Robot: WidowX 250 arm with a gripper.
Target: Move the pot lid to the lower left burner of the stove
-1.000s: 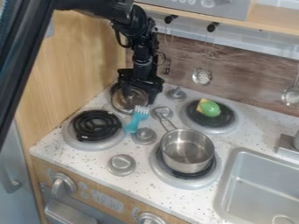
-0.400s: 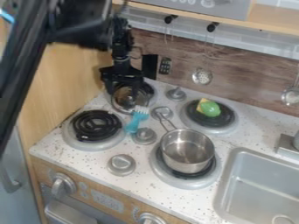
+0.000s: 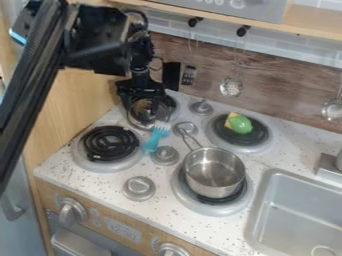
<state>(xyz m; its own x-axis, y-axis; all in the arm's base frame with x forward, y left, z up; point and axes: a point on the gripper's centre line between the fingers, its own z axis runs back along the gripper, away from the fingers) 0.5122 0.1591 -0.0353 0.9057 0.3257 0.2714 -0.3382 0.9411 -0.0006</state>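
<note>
Peering over, I can't tell how far the gripper (image 3: 142, 103) is open, or whether it grips anything. The lid (image 3: 141, 116) is right beneath it; the target burner (image 3: 109, 144) lies nearer me and slightly left of the gripper, so I'd expect a carry that way.

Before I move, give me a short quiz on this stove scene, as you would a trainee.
1. Choose one: the gripper hangs over (A) the sink, (B) the upper left burner, (C) the upper right burner.
2. True or false: the pot lid already sits on the lower left burner.
3. Fill in the missing word: the metal pot stands on the burner at the ____ right of the stove.

Key: 1 B; 2 false, the lid is at the upper left burner; 3 lower.
</note>
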